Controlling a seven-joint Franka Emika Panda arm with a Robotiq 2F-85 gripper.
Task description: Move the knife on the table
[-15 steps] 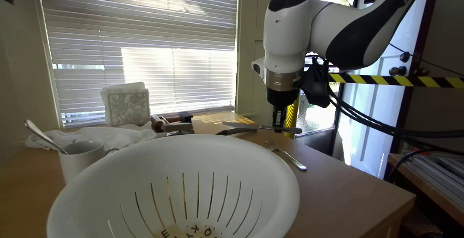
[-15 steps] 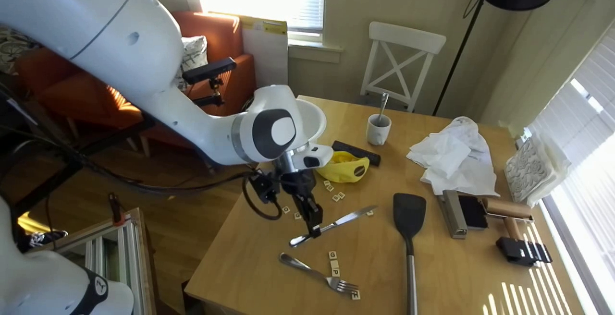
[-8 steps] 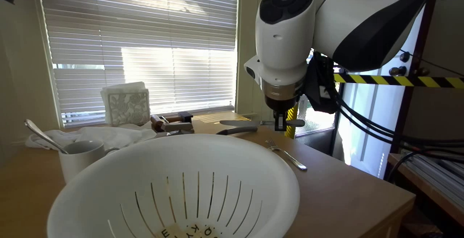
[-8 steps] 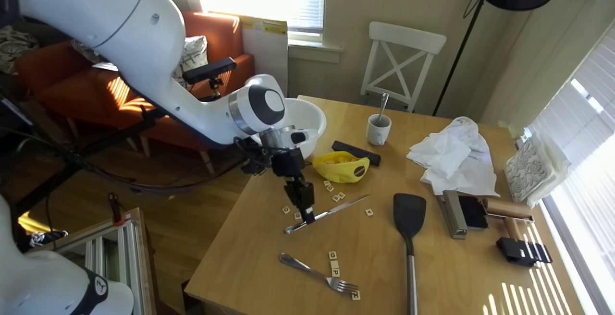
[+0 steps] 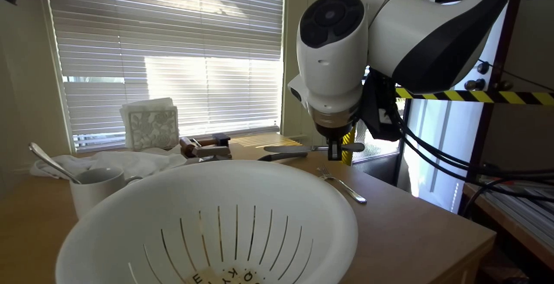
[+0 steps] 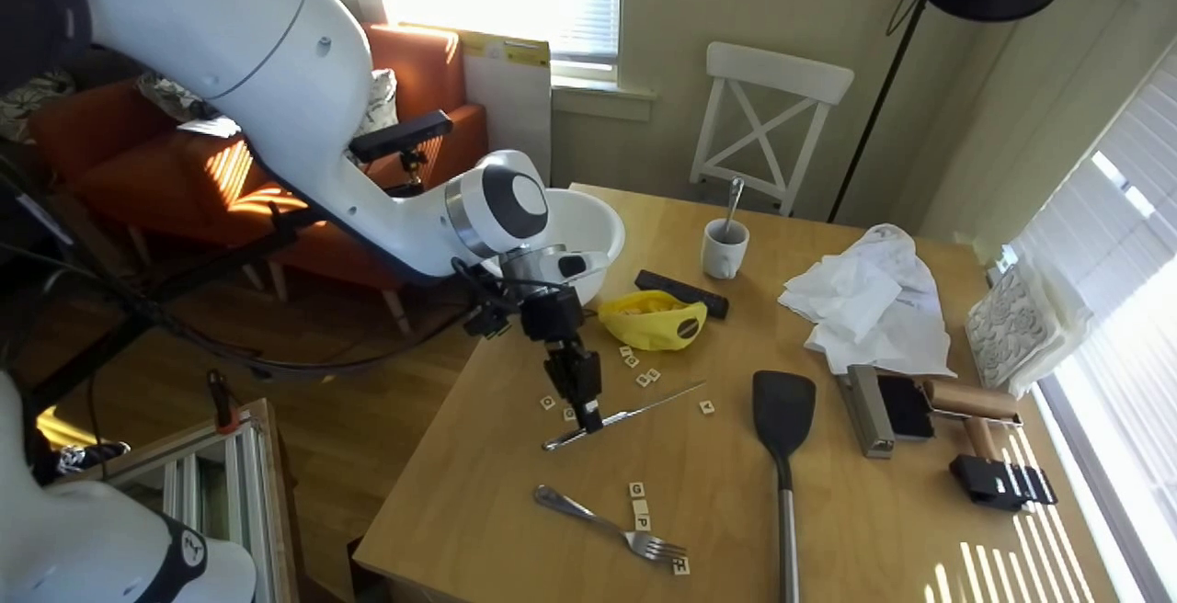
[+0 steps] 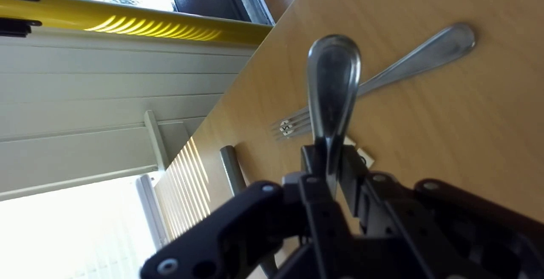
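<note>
gripper [image 7: 331, 159] pinching knife [image 7: 333, 77] by handle | knife above table [image 6: 497, 502] | in an exterior view: fork [image 6: 597, 522] nearer, spatula [image 6: 783, 408] right

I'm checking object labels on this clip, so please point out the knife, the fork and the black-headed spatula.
Knife [image 7: 333, 79]: in the wrist view, on the broad part of its handle.
Fork [image 7: 410, 65]: in the wrist view, on its handle.
Spatula [image 6: 783, 408]: in an exterior view, on its black head.
</note>
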